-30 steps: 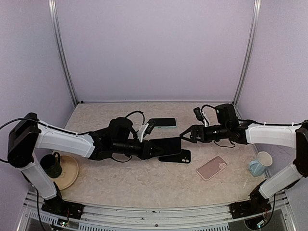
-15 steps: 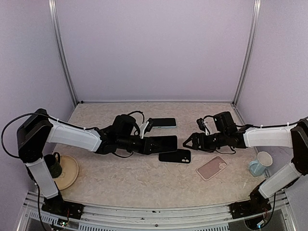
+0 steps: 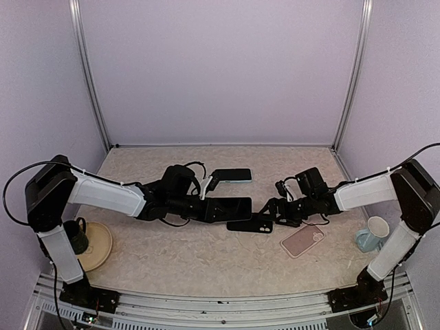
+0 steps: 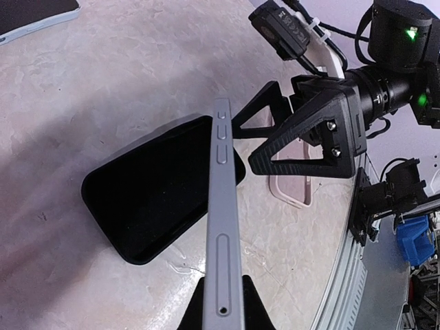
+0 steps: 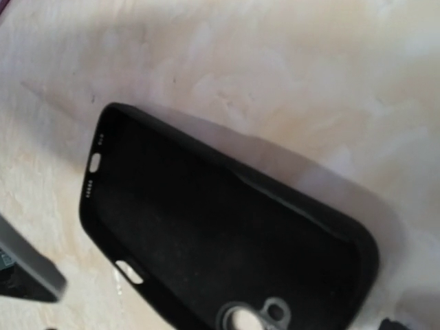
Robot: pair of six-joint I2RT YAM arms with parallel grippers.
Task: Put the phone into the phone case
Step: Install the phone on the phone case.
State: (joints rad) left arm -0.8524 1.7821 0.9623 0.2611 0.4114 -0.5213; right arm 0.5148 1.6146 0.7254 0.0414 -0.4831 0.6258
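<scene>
Top external view: within the last second the right gripper [image 3: 268, 212], jaws spread wide, has dropped to the 3 o'clock end of the black phone case [image 3: 247, 225]. The left gripper [image 3: 218, 208] stays clamped on the phone [image 3: 234, 207], held on edge just above the case's 10 o'clock side. Expect the right arm to brace the case for insertion.

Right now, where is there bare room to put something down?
Free: the near strip between the plate and the pink case, and the back right beyond the spare phone. Crowded: the middle, with the phone in the left gripper, black case and right gripper.
</scene>
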